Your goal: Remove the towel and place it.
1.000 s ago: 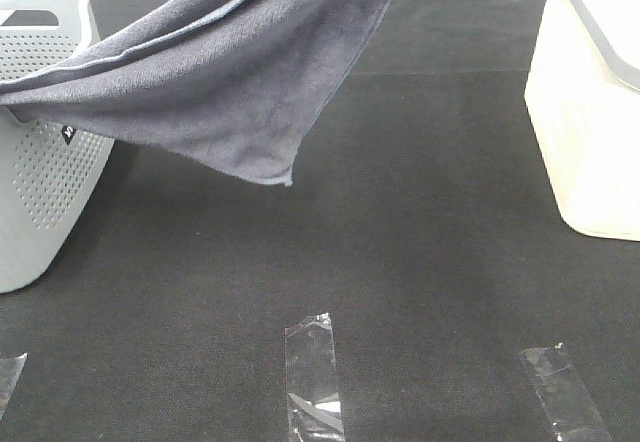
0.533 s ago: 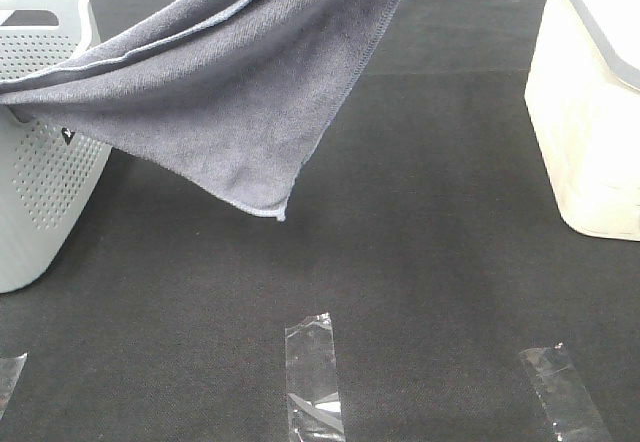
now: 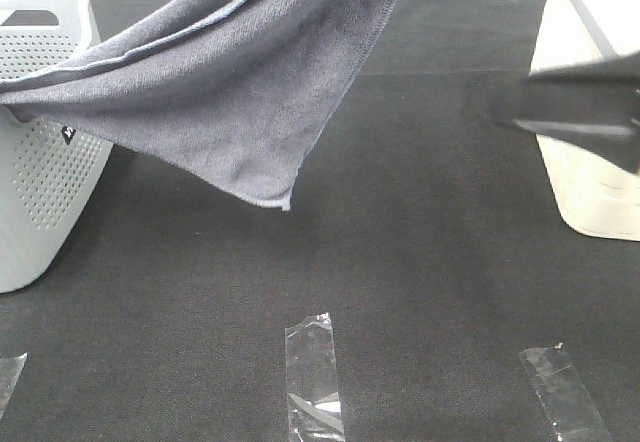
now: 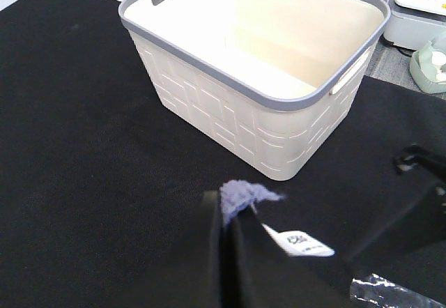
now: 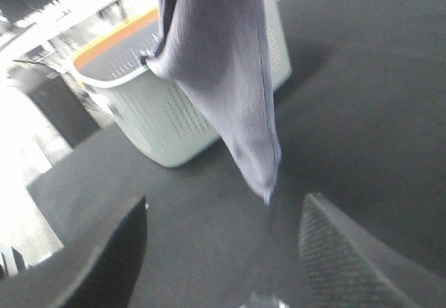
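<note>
The grey-lavender towel (image 3: pixel 240 92) hangs from above the top edge of the exterior view. It slopes down to the left onto the rim of the grey perforated basket (image 3: pixel 40 172), and one free corner dangles over the black mat. My left gripper (image 4: pixel 230 214) is shut on a tuft of the towel (image 4: pixel 244 195) beside its white label; it is out of the exterior view. My right gripper (image 3: pixel 520 112) is a blurred dark shape coming in from the right, apart from the towel. In the right wrist view its fingers (image 5: pixel 104 252) stand open and empty, with the towel (image 5: pixel 223 78) hanging ahead.
A cream basket with a grey rim (image 3: pixel 590 152) stands at the right; it also shows in the left wrist view (image 4: pixel 258 64). Clear tape strips (image 3: pixel 313 377) lie on the black mat (image 3: pixel 420 262) near the front edge. The perforated basket (image 5: pixel 181 120) stands behind the towel.
My right gripper has come into the exterior view from the right, blurred by motion. The towel's dangling corner has swung slightly; the left grip still holds it up.
</note>
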Robot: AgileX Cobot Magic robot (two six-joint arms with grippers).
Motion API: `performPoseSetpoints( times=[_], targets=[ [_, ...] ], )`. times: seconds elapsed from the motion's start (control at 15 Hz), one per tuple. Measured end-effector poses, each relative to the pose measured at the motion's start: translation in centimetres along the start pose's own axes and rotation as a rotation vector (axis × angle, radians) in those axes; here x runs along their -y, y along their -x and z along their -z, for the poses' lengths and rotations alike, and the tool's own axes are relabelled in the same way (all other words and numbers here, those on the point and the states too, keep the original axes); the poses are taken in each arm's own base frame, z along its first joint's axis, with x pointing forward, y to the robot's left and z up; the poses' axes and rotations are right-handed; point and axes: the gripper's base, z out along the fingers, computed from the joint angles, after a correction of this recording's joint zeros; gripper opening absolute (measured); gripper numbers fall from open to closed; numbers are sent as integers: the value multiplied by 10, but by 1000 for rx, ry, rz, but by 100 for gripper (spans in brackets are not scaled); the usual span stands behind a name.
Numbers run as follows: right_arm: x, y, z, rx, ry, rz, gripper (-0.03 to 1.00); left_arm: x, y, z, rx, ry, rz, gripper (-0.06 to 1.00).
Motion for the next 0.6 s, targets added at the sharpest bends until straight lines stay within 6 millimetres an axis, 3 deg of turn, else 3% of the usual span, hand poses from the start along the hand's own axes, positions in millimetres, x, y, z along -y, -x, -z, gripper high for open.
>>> performPoseSetpoints(
  times=[0.33, 0.6],
  targets=[
    [40, -6, -36, 69, 75, -19, 61, 0, 0, 0, 5, 1, -1, 0],
    [35, -38, -84, -105, 184, 43, 61, -1, 3, 0, 31, 6, -1, 0]
  ],
)
